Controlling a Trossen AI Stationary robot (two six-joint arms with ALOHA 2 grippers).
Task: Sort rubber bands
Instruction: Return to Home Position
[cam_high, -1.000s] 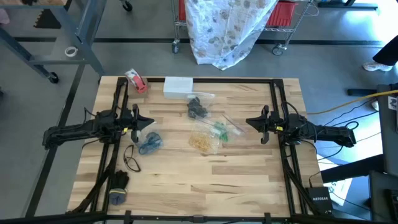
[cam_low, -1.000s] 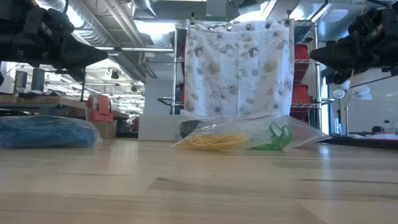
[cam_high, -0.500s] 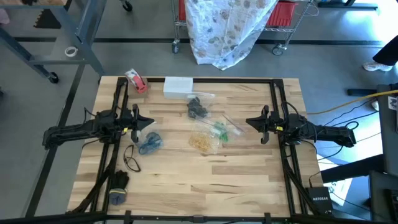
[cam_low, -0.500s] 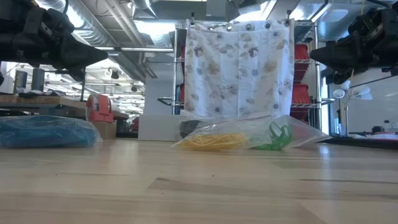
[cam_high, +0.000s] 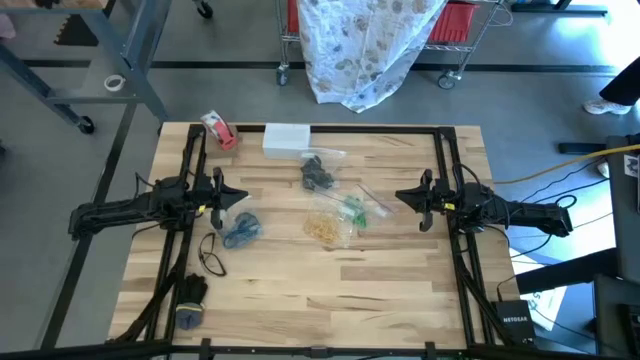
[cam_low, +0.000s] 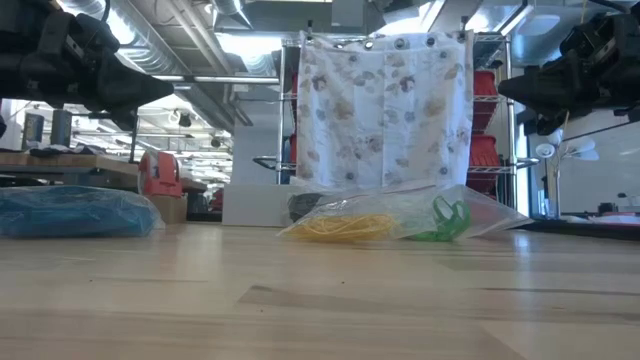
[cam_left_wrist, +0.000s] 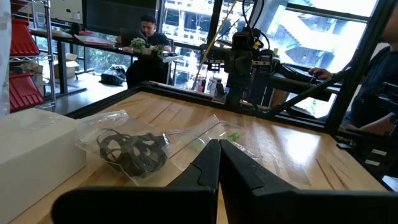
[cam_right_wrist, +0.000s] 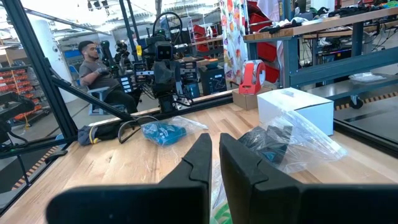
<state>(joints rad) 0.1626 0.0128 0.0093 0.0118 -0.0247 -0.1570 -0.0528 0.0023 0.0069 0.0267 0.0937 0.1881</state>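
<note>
1. High view: the left claw (cam_high: 238, 196) hangs over the left side of the desk (cam_high: 330, 295), fingers pressed together, empty.
2. The right claw (cam_high: 403, 196) faces it from the right side, closed on nothing.
3. Between them lie clear bags holding black bands (cam_high: 318, 177), yellow bands (cam_high: 323, 227) and green bands (cam_high: 356, 210); bagged blue bands (cam_high: 240, 230) sit near the left claw.
4. A pair of black-framed glasses (cam_high: 212, 256) lies just beside the blue bands.

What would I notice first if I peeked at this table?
Probably the clear bags of bright rubber bands mid-table: yellow ones, green ones just beside them, blue ones near the left end effector. Next, the two dark arms facing each other across the table, the right end effector opposite, both holding nothing.
</note>
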